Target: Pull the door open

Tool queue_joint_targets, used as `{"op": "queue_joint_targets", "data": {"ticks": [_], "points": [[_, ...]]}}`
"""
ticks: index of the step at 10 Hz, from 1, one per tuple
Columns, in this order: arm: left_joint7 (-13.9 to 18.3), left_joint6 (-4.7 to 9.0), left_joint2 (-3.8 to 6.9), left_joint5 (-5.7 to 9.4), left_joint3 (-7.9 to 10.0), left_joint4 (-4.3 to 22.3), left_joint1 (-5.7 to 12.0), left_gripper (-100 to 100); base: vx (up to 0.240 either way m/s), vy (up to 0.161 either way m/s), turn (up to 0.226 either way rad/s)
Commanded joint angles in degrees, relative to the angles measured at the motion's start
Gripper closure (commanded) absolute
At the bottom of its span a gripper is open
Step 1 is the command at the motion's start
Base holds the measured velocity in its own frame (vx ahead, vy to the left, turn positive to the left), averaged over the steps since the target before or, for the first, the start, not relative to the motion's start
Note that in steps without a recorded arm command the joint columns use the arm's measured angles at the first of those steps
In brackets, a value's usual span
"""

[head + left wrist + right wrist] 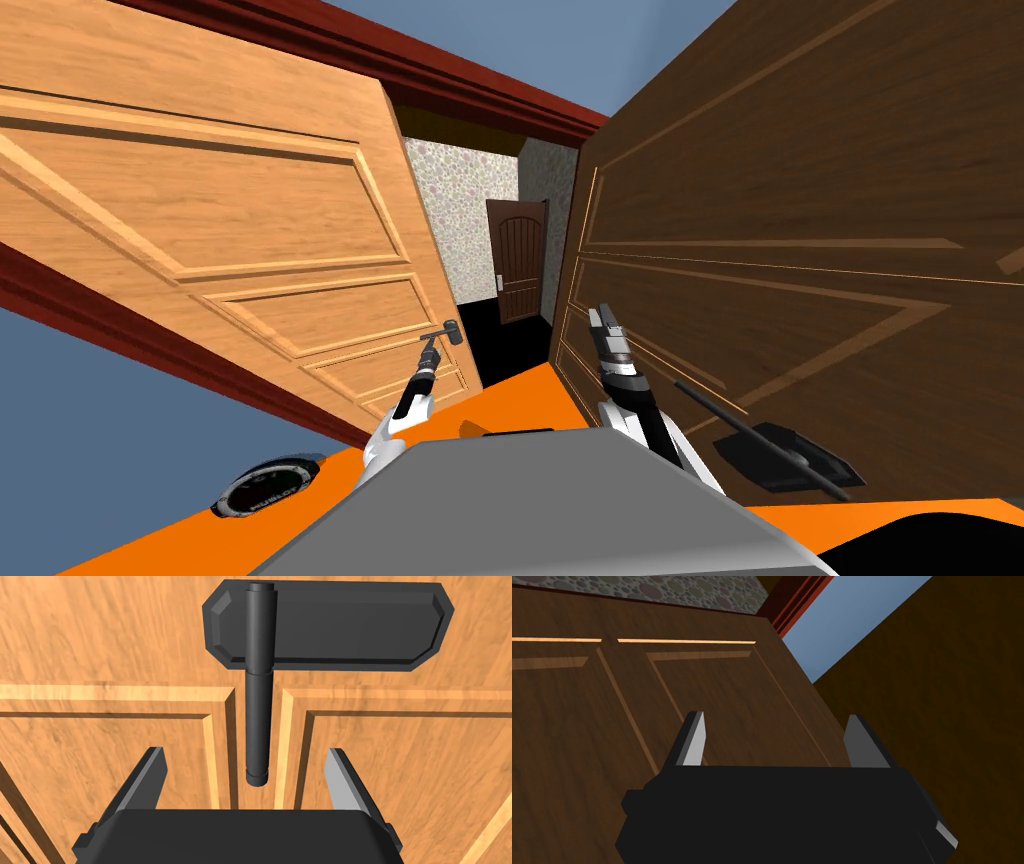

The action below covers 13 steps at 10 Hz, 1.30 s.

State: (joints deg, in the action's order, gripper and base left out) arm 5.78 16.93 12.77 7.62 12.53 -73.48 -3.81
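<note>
Two door leaves ahead: a light wooden door [200, 220] on the left and a dark brown door [800, 250] on the right. The gap between them shows a far room with another small door [520, 262] at its back

My left gripper [245, 750] is at the light wooden door's dark lever handle [259, 721]. Blades are spread, and the lever's free end looks to sit between them, touching neither. Its backplate [350, 626] lies further along, flat on the door

My right gripper [777, 716] is spread too, holding nothing, just beside the dark brown door's face

My read on progress: approach done, grasp not yet. Left to do: close on the lever, then pull the leaf toward me. I can't tell how far the light door stands off its red frame [480, 85]
</note>
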Motion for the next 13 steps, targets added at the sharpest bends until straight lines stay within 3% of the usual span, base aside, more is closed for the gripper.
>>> {"op": "queue_joint_targets", "data": {"ticks": [1, 5, 6, 7, 12, 13], "points": [[1.0, 0.71, 1.44, 0.64, 0.97, 1.2, -0.34, -100, 0.188, 0.005, -0.152], [3.4, 1.96, 5.29, 2.25, 3.12, 3.9, -1.03, -100, 0.21, 0.01, -0.133], [3.1, 1.77, 4.74, 2.02, 2.77, 3.3, -1.12, -100, 0.086, 0.011, -0.015], [3.1, 1.77, 4.74, 2.02, 2.77, 3.3, -1.12, 100, -0.02, -0.007, 0.032], [3.1, 1.77, 4.74, 2.02, 2.77, 3.3, -1.12, 100, -0.014, -0.001, -0.007], [3.8, 2.15, 5.39, 2.1, 1.9, 3.3, -1.57, 100, -0.133, 0.053, -0.131]]}}
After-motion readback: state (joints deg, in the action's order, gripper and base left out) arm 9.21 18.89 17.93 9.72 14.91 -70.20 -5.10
